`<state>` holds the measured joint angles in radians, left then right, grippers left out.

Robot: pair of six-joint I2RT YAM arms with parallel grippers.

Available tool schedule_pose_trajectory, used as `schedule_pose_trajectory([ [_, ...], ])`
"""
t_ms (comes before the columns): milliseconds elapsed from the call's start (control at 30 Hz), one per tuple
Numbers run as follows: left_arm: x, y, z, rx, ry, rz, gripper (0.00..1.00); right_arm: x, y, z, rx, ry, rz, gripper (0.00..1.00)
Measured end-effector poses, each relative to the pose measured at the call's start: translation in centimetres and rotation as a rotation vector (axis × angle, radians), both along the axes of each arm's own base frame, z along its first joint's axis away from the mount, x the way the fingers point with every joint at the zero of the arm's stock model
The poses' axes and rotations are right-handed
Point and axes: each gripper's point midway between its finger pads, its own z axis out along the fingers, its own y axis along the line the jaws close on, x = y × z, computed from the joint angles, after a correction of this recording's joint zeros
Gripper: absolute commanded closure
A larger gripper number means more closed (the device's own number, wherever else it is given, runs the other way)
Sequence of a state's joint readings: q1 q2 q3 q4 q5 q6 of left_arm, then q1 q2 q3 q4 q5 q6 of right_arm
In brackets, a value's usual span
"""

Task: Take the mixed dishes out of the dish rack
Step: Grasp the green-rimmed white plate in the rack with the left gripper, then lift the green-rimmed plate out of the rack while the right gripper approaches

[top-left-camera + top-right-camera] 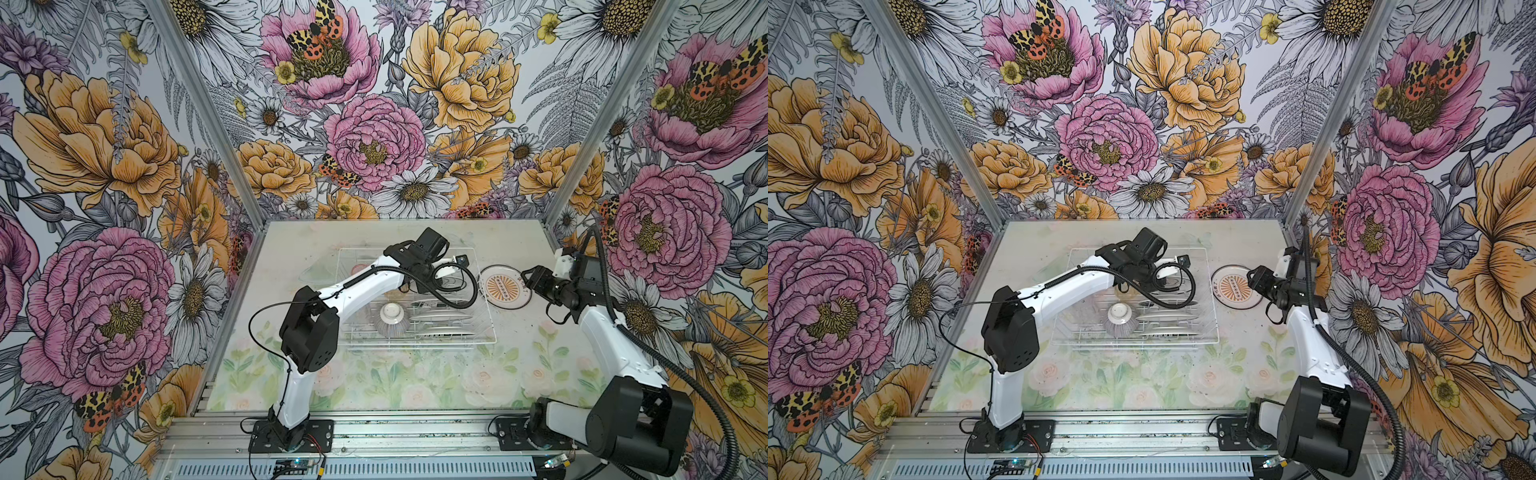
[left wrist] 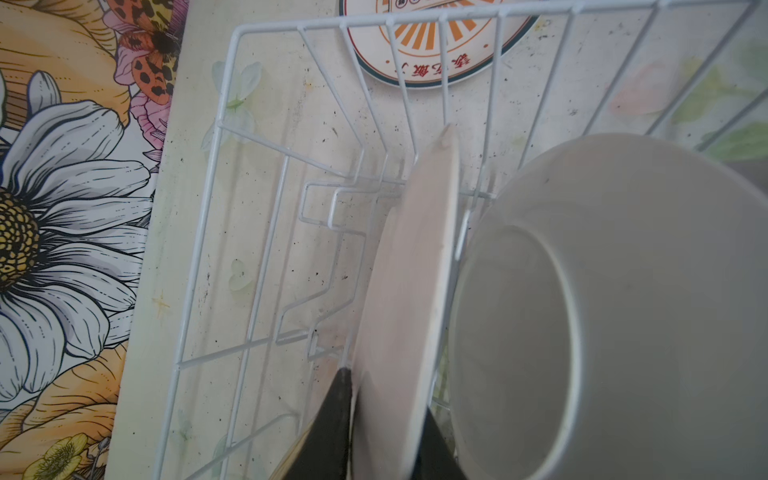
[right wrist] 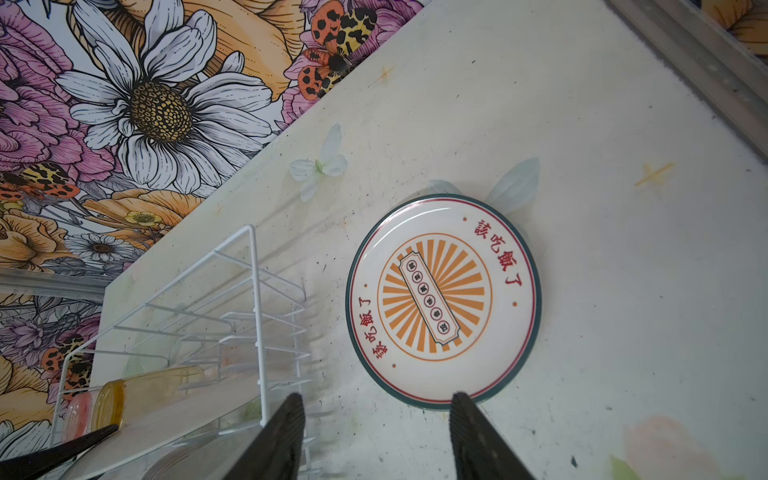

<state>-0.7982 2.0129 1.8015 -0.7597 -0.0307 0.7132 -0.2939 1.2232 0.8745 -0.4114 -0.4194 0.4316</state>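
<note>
The dish rack (image 1: 419,343) is set on the surface (image 1: 374,378), past its middle toward the far edge. At the rack's near side, left of centre, the ribbed bowl (image 1: 392,319) is placed upside down, its white foot upward. Just beside it, toward the rack's right edge, a row of plates (image 1: 442,319) is stood on edge between the prongs.

Farther in, the left hand (image 2: 386,390) is lowered into the rack and closed on the rim of the gripped plate (image 2: 411,270), with one finger against each face. The white underside of a neighbouring plate (image 2: 602,291) is seen just beside it. In the rack's left half an amber tumbler (image 3: 110,403) and a pink tumbler (image 3: 79,415) are stood upside down, side by side.

Outside the rack, between its right edge and the surface's right edge, a flat plate (image 3: 444,297) is laid face up. The right hand (image 3: 376,436) is held above the surface at that plate's rim, its fingers spread apart with nothing between them.
</note>
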Motion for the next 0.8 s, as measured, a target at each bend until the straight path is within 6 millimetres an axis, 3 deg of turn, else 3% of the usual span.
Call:
schedule_pose_trajectory([
  [167,1.2,0.1,0.7,0.032,-0.084,0.009,0.92,0.0,0.0,0.0,0.0,0.0,0.0,0.42],
  [800,1.3,0.1,1.2,0.045,-0.118,0.018,0.97,-0.1,0.2,0.7,-0.004,-0.022,0.008,0.42],
])
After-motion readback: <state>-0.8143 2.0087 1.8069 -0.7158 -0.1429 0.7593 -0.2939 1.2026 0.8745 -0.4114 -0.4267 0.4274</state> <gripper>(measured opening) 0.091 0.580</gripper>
